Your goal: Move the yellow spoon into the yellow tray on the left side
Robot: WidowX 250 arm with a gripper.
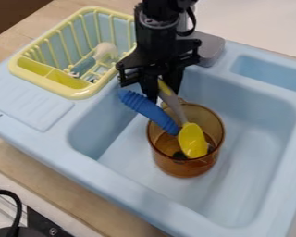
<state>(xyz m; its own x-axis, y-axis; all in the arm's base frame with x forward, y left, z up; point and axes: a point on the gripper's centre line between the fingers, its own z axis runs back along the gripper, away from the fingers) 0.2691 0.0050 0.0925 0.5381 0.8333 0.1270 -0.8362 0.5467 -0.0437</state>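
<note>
- Clock centered on the amber cup [184, 167], which stands in the light blue sink [129, 183].
- Gripper [158, 89] at 11 o'clock, hanging down at the upper end of the spoon's handle. Can't tell if it's wide, narrow or has hold of the spoon.
- Yellow spoon [192, 140]: tilted, yellow bowl low in the cup mouth, grey handle out toward 11.
- Blue ridged handle [144, 107] beside it, low end at the cup, high end out toward 10-11.
- Dark bits in the cup bottom, too unclear to name.
- Yellow tray [61, 89] at 10-11, rack-type, on the sink's edge. Whitish-and-teal utensil [83, 66] lies in it.
- Grey block [210, 48] between 12 and 1, behind the sink bowl.
- Small basin [271, 74] between 1 and 2.
- Black cable [17, 208] at 8.
</note>
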